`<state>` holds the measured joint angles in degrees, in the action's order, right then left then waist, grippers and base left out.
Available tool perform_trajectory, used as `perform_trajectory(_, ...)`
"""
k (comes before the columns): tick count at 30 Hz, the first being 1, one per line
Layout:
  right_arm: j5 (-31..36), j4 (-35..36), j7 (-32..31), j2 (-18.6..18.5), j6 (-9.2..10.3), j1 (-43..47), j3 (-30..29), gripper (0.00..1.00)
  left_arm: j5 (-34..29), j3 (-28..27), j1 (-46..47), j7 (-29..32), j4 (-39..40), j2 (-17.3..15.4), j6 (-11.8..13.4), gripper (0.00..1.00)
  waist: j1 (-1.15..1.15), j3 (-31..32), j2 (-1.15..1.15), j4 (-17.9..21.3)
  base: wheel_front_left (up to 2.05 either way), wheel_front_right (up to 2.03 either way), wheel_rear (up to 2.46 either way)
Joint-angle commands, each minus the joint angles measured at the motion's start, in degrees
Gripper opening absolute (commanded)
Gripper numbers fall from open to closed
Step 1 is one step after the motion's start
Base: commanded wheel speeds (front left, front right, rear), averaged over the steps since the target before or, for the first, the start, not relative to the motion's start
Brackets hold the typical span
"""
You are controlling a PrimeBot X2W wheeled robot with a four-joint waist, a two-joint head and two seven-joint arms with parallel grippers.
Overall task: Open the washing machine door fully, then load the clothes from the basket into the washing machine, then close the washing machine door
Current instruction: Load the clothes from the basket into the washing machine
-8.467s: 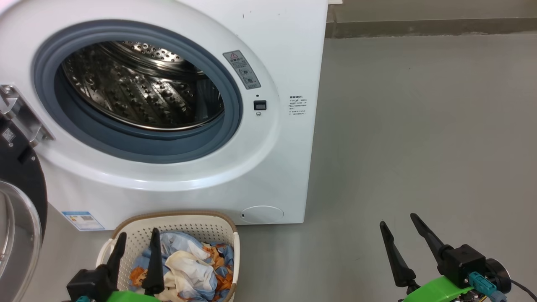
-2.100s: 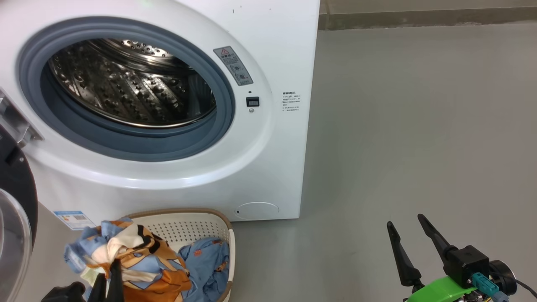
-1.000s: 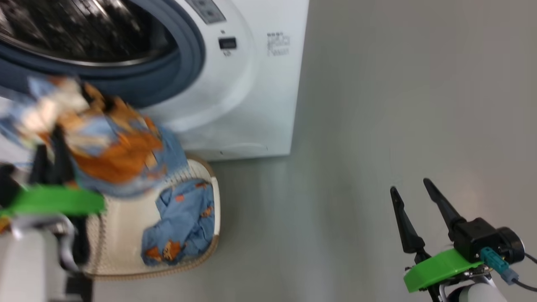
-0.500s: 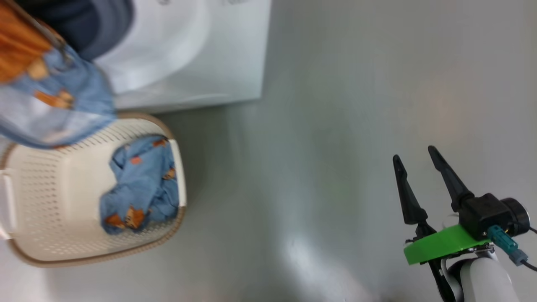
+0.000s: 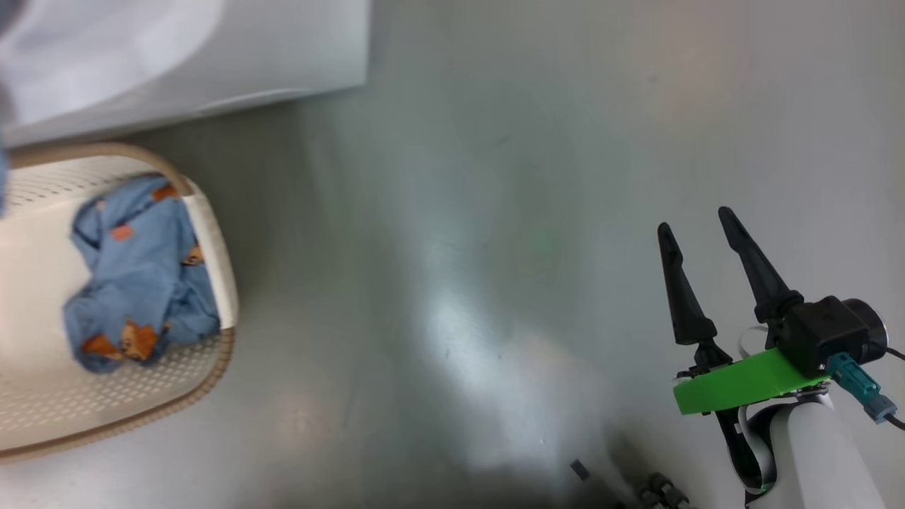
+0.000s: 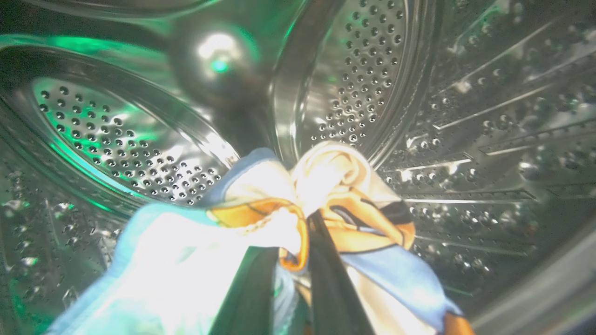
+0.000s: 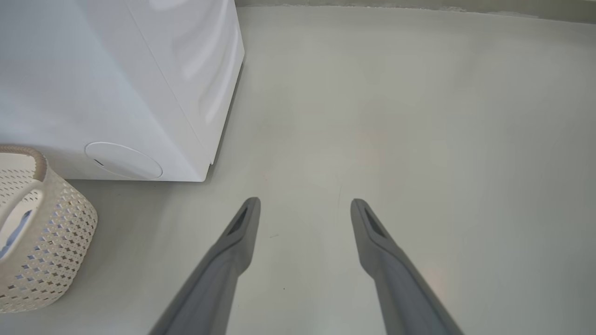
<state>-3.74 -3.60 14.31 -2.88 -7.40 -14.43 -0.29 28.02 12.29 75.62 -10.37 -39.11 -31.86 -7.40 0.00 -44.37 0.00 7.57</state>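
In the left wrist view my left gripper (image 6: 298,223) is shut on a bunch of the clothes (image 6: 326,186), light-blue, orange and cream cloth, held inside the steel perforated drum (image 6: 363,83) of the washing machine (image 5: 177,49). A light-blue piece of the clothes (image 5: 134,276) lies in the cream basket (image 5: 212,247) at the left of the head view, on the floor before the machine. My right gripper (image 5: 696,226) hangs open over bare floor at the lower right, nothing between its fingers. The washing machine door is out of view.
The grey floor (image 5: 495,212) stretches to the right of the machine. The right wrist view shows the machine's white corner with its round cap (image 7: 123,160) and the basket's perforated wall (image 7: 51,228) at the left. Small dark parts (image 5: 657,488) lie at the bottom edge.
The head camera has swung down and to the right, so the machine and basket slide up and left. The left gripper with its bunch of clothes has left the head view.
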Motion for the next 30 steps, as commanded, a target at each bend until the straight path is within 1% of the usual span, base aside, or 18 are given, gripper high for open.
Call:
perform_trajectory(1, -0.5, 0.5, 0.5, 0.0, -0.09, 0.7, 1.6, 1.00, 1.6, 0.3, 3.7, 0.6, 0.1, -5.0, -0.1, 0.00, 0.00, -2.9, 0.00, 2.5, 0.00, 0.00, 0.00)
perform_trajectory(8, -1.5, -0.2, 0.7, 0.0, -0.09, -0.5, 3.1, 1.00, 4.8, 5.9, 12.8, 1.0, -4.9, -8.6, -0.1, 0.00, 0.00, -4.3, 0.00, 4.0, 0.00, 0.00, 0.00)
perform_trajectory(14, -2.0, 0.1, 0.7, 0.0, -0.09, -0.9, 3.8, 1.00, 5.0, 7.2, 18.7, -1.6, -10.3, -10.4, -0.1, 0.00, 0.00, -4.4, 0.00, 4.8, 0.00, 0.00, 0.00)
perform_trajectory(17, -2.1, 0.3, 0.7, 0.0, -0.09, -0.9, 3.9, 1.00, 4.7, 7.1, 21.3, -3.0, -12.8, -10.0, -0.1, 0.00, 0.00, -4.5, 0.00, 5.0, 0.00, 0.00, 0.00)
perform_trajectory(22, -2.5, 0.4, 0.7, 0.0, -0.09, -1.0, 4.4, 1.00, 3.5, 11.5, 21.8, -3.4, -15.7, -8.3, -0.1, 0.00, 0.00, -4.7, 0.00, 4.8, 0.00, 0.00, 0.00)
perform_trajectory(26, -2.7, 0.4, 0.7, 0.0, -0.09, -1.3, 4.6, 1.00, 3.9, 12.9, 22.4, -3.5, -17.7, -7.8, -0.1, 0.00, 0.00, -4.9, 0.00, 4.8, 0.00, 0.00, 0.00)
perform_trajectory(28, -3.9, 0.5, 0.7, 0.0, -0.09, -1.5, 4.3, 1.00, 4.3, 14.0, 22.6, -3.1, -18.7, -7.4, -0.1, 0.00, 0.00, -5.1, 0.00, 4.8, 0.00, 0.00, 0.00)
perform_trajectory(29, -4.5, 0.5, 0.7, 0.0, -0.09, -1.5, 4.2, 1.00, 4.1, 14.7, 22.8, -3.2, -19.0, -7.5, -0.1, 0.24, 0.00, -5.2, 0.00, 4.8, 0.00, 0.00, 0.00)
perform_trajectory(30, -4.8, 0.4, 0.7, 0.0, -0.09, -1.6, 4.1, 1.00, 4.2, 15.1, 23.0, -3.3, -19.5, -7.5, -0.1, 1.00, 0.00, -5.1, 0.00, 4.9, 0.00, 0.00, 0.00)
